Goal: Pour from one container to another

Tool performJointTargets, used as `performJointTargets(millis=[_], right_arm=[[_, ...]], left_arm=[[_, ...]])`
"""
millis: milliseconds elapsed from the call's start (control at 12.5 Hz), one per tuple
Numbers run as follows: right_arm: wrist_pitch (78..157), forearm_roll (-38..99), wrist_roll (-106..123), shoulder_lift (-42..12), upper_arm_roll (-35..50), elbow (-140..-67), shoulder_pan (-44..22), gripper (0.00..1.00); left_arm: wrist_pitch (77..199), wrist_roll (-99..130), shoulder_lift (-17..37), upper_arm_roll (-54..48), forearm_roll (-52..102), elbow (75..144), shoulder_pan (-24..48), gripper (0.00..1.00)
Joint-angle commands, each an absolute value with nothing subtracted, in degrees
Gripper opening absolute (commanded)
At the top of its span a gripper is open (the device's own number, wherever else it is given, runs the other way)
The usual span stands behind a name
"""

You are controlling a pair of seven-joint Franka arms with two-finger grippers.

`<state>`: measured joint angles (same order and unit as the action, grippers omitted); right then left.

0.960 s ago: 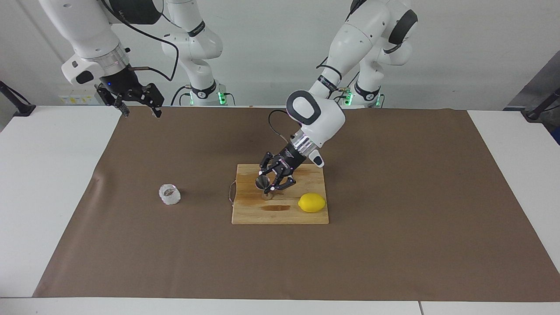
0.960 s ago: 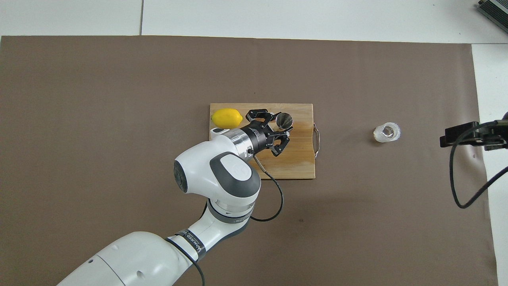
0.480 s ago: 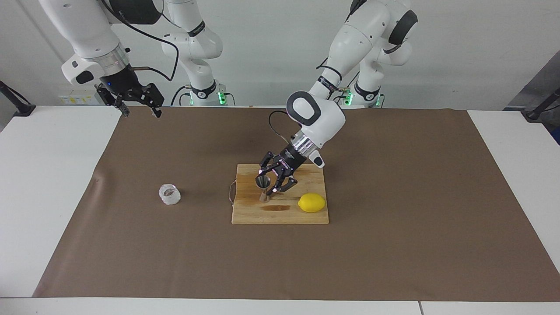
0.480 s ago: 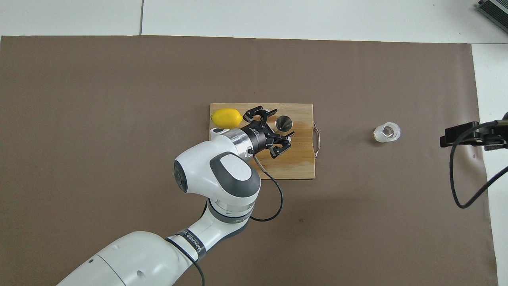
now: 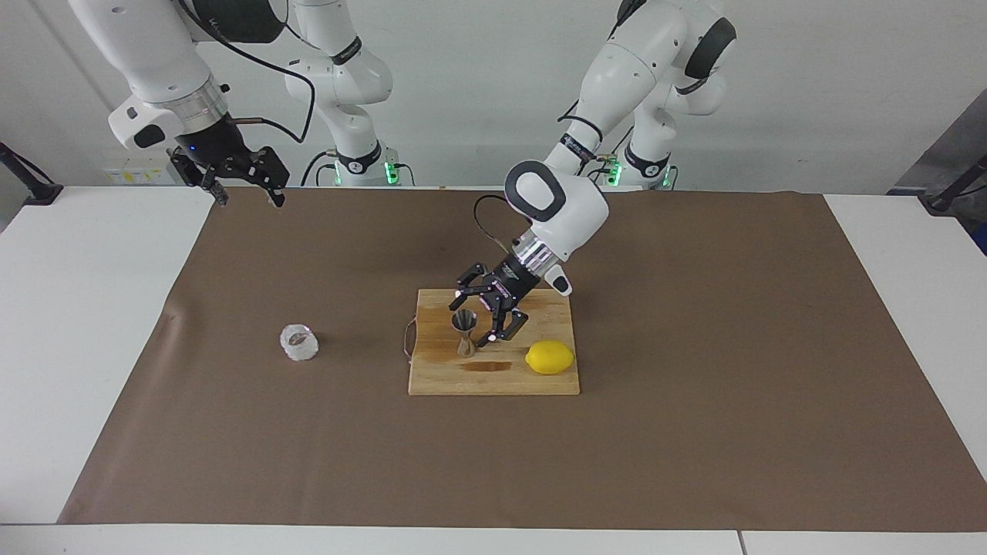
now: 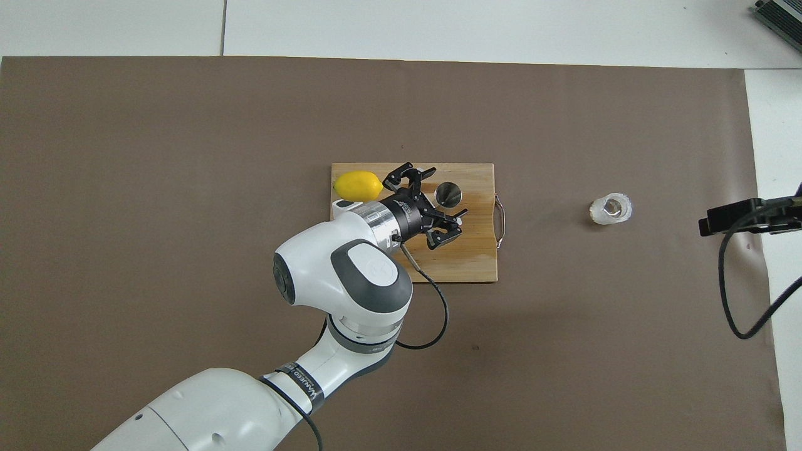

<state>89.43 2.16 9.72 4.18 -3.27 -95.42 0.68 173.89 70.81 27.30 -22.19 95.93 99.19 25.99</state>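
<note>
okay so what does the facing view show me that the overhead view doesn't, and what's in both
Only the facing view shows both arms' bases, the whole right end effector hanging open over the mat's edge near the robots, and the jigger's hourglass side profile, standing upright on the cutting board.

Only the overhead view shows straight down into the jigger's round mouth, and the board's metal handle clearly.

Both show the left end effector open beside the jigger without gripping it, the lemon on the board, and the glass cup on the mat toward the right arm's end.
</note>
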Motion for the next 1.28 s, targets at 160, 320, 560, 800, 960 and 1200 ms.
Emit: performJointTargets(millis=[160, 320, 560, 800, 960, 1200], right_arm=[[94.8, 1.9, 47.6, 7.0, -3.0, -101.5, 5.1, 1.00], [98.0, 1.9, 60.0, 7.2, -3.0, -104.0, 5.9, 1.00], [103.7, 4.4, 79.2, 5.5, -3.0, -107.9, 8.6, 1.00], [109.9, 12.8, 96.0, -0.9, -3.0, -109.1, 10.5, 1.00], [112.1, 19.8, 103.9, -6.5, -3.0, -109.1, 12.4, 1.00], [116.2, 26.0, 112.3, -12.0, -3.0, -109.0, 12.8, 1.00]], left_arm=[[174.7, 71.1, 21.5, -21.9, 95.5, 99.8, 25.0, 1.00], [172.4, 71.1, 20.9, -21.9, 94.1, 99.8, 23.0, 1.00], [162.7, 71.2, 19.8, -21.5, 91.1, 99.8, 17.9, 1.00], [151.8, 71.5, 18.5, -21.4, 82.4, 100.6, 12.4, 1.00], [145.8, 71.5, 17.8, -21.3, 72.0, 100.6, 9.2, 1.00], [140.0, 71.3, 15.7, -21.3, 51.3, 101.2, 4.7, 1.00]])
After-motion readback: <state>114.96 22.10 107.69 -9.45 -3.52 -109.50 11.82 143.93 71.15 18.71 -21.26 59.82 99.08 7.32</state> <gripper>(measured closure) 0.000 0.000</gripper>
